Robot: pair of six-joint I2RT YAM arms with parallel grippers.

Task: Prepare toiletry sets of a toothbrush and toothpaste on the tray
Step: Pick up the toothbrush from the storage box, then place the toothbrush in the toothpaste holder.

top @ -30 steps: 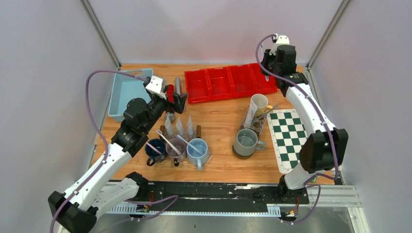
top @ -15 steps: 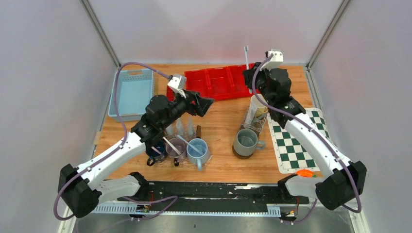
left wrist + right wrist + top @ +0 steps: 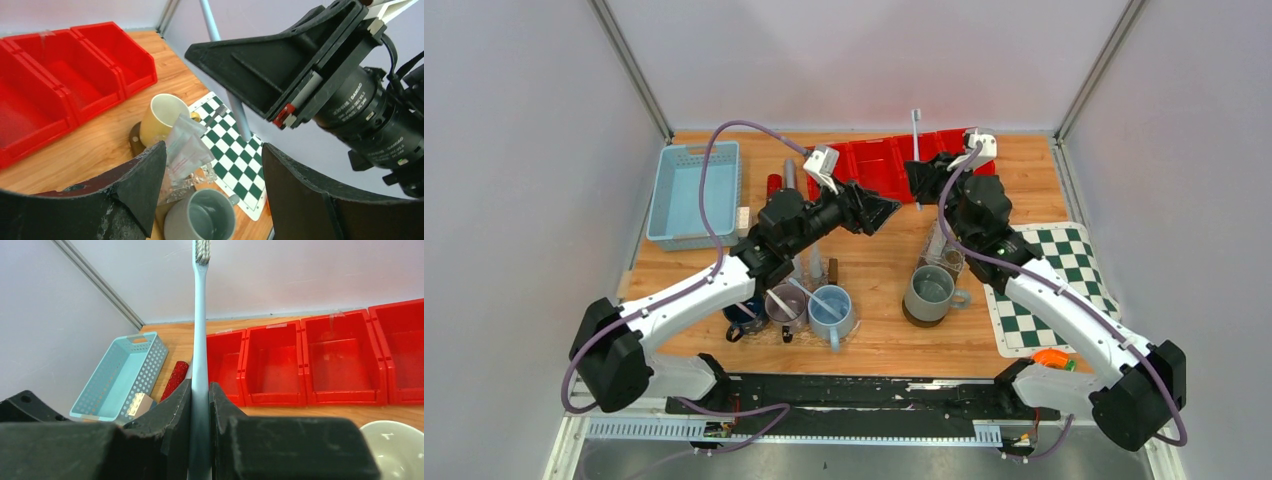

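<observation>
My right gripper [image 3: 921, 185] [image 3: 200, 390] is shut on a pale toothbrush [image 3: 916, 135] [image 3: 200, 315], which stands upright with its bristles on top, over the near edge of the red tray [image 3: 864, 168] [image 3: 280, 365]. My left gripper [image 3: 884, 208] [image 3: 212, 170] hovers just left of it, open, with nothing between its fingers. Three mugs [image 3: 829, 312] at front left hold more toothbrushes [image 3: 776, 298]. A toothpaste tube [image 3: 815, 262] stands behind the mugs; my left arm hides the others.
A blue basket [image 3: 692, 190] sits at back left, with a red cylinder [image 3: 774, 185] and a grey cylinder [image 3: 790, 175] beside it. A grey mug [image 3: 927, 292] [image 3: 200, 217], a cream mug [image 3: 162, 117], plastic packets [image 3: 187, 150] and a checkered mat [image 3: 1049, 285] lie on the right.
My left arm swung right from beside the basket to the table's middle, its jaws narrowing a little. My right arm came left and nearer from the back corner with the toothbrush.
</observation>
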